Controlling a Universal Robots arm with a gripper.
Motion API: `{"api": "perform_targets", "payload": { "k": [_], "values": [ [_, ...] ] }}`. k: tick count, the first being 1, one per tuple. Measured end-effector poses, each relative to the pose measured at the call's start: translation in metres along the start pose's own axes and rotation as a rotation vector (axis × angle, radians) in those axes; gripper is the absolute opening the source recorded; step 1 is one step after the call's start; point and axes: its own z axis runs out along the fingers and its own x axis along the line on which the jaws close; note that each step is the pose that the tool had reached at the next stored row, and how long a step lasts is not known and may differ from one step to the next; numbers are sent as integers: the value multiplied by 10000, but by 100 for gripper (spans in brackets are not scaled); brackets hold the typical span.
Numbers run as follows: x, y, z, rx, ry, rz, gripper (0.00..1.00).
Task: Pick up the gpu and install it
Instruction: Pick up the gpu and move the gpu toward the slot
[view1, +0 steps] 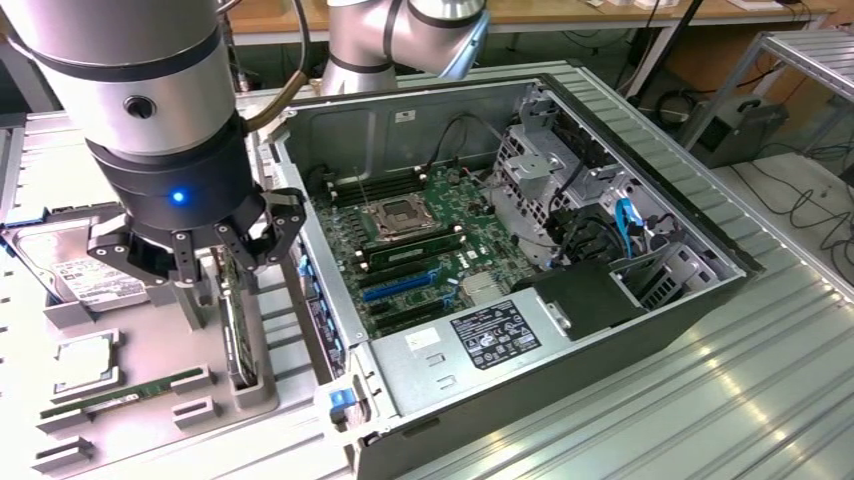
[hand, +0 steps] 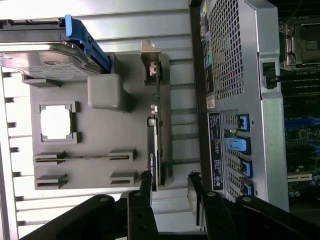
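Exterior view, gripper: you have the gripper (view1: 214, 285) hanging low over the gray holder (view1: 160, 350), at the exterior view's left of the computer case (view1: 694, 300).
Exterior view, fingers: they are spread apart and clamp nothing.
Exterior view, gpu: the gpu (view1: 238, 340) stands on its long edge in a slot of the holder, just beside the case wall and right under your gripper. From this angle it is hard to say whether a finger touches its upper end.
Exterior view, holder: it also carries the hard drive (view1: 80, 265), the processor (view1: 83, 362) and the memory stick (view1: 127, 392), all on the far side of the gpu from the case.
Exterior view, case: it lies open on the ribbed table (view1: 694, 400), with the motherboard (view1: 414, 235) and its blue slot (view1: 400, 285) exposed.

Wrist view, fingers: both black fingers (hand: 145, 192) are parted, with the near end of the gpu (hand: 154, 150) in the gap, close to one finger and clear of the other.
Wrist view, gpu: it is edge-on and upright in the holder (hand: 100, 170), with its silvery bracket (hand: 150, 62) at the far end.
Wrist view, neighbours: the perforated rear of the case (hand: 235, 75) runs along one side of the gpu. The hard drive (hand: 45, 60), processor (hand: 55, 122) and memory stick (hand: 82, 156) sit on the other.
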Motion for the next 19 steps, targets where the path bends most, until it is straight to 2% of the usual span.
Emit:
{"api": "perform_targets", "payload": {
  "k": [19],
  "values": [
    [73,29,106,1,1,0,42]
  ]
}}
